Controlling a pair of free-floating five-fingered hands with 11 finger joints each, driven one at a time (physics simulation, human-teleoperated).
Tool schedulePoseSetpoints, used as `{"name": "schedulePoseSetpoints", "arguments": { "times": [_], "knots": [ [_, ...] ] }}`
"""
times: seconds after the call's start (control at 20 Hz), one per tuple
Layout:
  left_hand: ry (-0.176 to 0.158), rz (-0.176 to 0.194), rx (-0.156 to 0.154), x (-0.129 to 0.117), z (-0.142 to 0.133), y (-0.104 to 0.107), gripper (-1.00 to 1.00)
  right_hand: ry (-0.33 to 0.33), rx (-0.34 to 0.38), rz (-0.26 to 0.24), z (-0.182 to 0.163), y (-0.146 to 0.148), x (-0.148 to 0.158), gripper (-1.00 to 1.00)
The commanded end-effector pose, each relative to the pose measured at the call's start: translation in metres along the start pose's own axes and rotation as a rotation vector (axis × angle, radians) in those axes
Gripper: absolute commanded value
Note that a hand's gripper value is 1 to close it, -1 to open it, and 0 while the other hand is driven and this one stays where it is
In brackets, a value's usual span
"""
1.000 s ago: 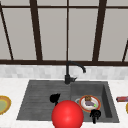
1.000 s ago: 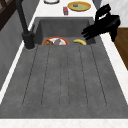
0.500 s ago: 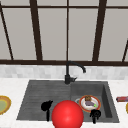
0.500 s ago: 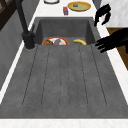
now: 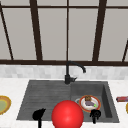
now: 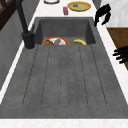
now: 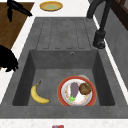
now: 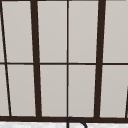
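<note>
Plate [image 7: 76, 93] in basin [image 7: 25, 75], banana [image 7: 37, 94] beside it; faucet [image 7: 100, 37] seemingly behind.

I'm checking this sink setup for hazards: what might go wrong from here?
The right hand hangs at the basin's front rim near the plate; reaching down, it might knock the food off. The banana lies loose beside the plate and could get shoved. The left hand hangs over the drainboard's front edge.

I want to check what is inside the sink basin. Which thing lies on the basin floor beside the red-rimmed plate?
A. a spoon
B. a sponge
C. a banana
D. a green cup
C: in the right side view a yellow banana lies on the basin floor to the left of the red-rimmed plate, apart from it; the left side view shows it too.
</note>
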Motion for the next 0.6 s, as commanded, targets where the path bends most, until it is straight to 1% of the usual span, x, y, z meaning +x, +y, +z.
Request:
{"name": "schedulePoseSetpoints", "arguments": {
  "times": [0.0, 0.15, 0.2, 0.25, 0.3, 0.35, 0.4, 0.5, 0.55],
  "knots": [
    [0.009, -0.002, 0.004, 0.026, 0.020, -0.017, -1.00, 0.000, 0.000, 0.000, 0.000, 0.000, 0.000, 0.00],
    [0.001, -0.006, 0.007, 0.050, 0.030, -0.023, -1.00, 0.000, 0.000, 0.000, 0.000, 0.000, 0.000, 0.00],
    [-0.012, -0.032, 0.014, 0.055, 0.033, -0.024, -1.00, 0.000, 0.000, 0.000, 0.000, 0.000, 0.000, 0.00],
    [-0.027, -0.094, 0.020, 0.057, 0.030, -0.020, -1.00, 0.000, 0.000, 0.000, 0.000, 0.000, 0.000, 0.00],
    [-0.036, -0.060, 0.002, 0.050, 0.024, -0.014, -1.00, 0.000, 0.000, 0.000, 0.000, 0.000, 0.000, 0.00],
    [0.001, -0.002, 0.000, 0.046, 0.029, -0.021, -1.00, 0.000, 0.000, 0.000, 0.000, 0.000, 0.000, 0.00],
    [0.003, 0.004, 0.000, 0.046, 0.029, -0.020, -1.00, 0.000, 0.000, 0.000, 0.000, 0.000, 0.000, 0.00],
    [0.002, -0.003, 0.000, 0.047, 0.030, -0.020, -1.00, 0.000, 0.000, 0.000, 0.000, 0.000, 0.000, 0.00],
    [0.014, -0.007, 0.004, 0.044, 0.026, -0.017, -1.00, 0.000, 0.000, 0.000, 0.000, 0.000, 0.000, 0.00]
  ]
}}
